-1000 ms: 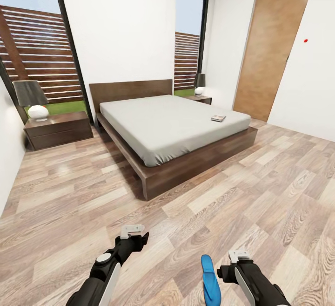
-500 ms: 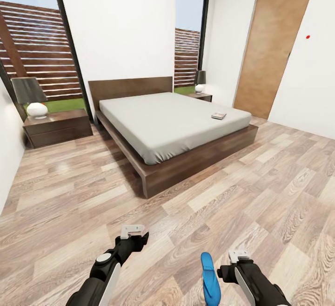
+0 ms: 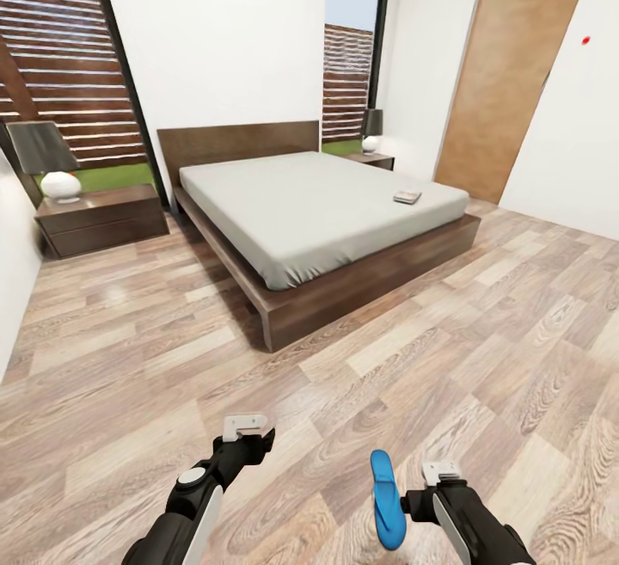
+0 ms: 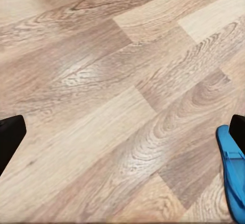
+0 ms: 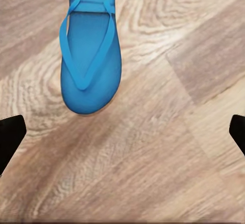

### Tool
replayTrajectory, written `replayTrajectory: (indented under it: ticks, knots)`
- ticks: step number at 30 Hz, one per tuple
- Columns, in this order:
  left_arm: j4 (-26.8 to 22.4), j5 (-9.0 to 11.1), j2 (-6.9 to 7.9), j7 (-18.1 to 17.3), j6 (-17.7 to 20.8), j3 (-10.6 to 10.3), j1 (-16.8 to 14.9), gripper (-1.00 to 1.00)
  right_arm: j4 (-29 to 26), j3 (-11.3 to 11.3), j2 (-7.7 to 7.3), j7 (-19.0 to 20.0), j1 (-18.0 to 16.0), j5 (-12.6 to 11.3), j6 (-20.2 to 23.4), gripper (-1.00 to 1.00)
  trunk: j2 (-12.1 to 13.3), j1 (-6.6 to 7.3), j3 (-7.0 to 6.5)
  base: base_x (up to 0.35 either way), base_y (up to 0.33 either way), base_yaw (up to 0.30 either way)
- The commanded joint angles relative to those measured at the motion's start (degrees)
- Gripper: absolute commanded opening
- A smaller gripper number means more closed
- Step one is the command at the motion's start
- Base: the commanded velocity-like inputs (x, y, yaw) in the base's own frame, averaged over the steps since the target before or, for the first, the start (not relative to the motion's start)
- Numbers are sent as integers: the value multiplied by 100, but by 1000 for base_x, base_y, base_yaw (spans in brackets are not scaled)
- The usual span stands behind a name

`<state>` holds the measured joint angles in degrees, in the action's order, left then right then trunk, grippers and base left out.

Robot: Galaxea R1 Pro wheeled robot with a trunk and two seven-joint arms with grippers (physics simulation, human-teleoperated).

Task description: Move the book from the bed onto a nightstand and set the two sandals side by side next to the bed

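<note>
One blue sandal lies flat on the wood-plank floor, just beside the right gripper on its inner side, between the two arms and closer to the right one. The right gripper hovers above the floor with its fingers spread and nothing between them. The left gripper hangs over bare planks, well apart from the sandal, also spread and empty.

The book lies on the off-white mattress of the bed, near the edge on the side toward the wooden door, well apart from both grippers. One nightstand stands at the left of the headboard and carries a lamp. A second nightstand with a lamp stands at the far side of the bed, under the tall window.

The right wrist view gives the sandal at close range: its strap side faces up, its rounded end points toward the gripper, and it lies apart from both dark fingertips. The left wrist view catches only an edge of the sandal next to one fingertip.
</note>
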<state>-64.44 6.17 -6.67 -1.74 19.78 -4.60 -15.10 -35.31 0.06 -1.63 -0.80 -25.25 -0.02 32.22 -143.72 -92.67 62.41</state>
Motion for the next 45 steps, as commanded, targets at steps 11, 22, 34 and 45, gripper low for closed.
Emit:
replayTrajectory:
  ticks: [11,22,34,45]
  knots:
    - [-12,52,-1,-2,34,3,-2,100,10,10,12,-8,-3,-6,30,100,-4,-1,28,1,0,0]
    - [-7,59,-1,-2,34,3,-2,100,29,13,62,-8,-4,7,22,100,-4,-1,28,243,0,0]
    - [-7,59,-1,-6,34,3,-2,100,33,12,66,-8,-4,11,21,100,-4,-1,28,147,26,0]
    - [-7,59,-1,-5,29,3,-1,100,33,12,72,-8,-5,11,22,100,-4,-1,28,3,93,0]
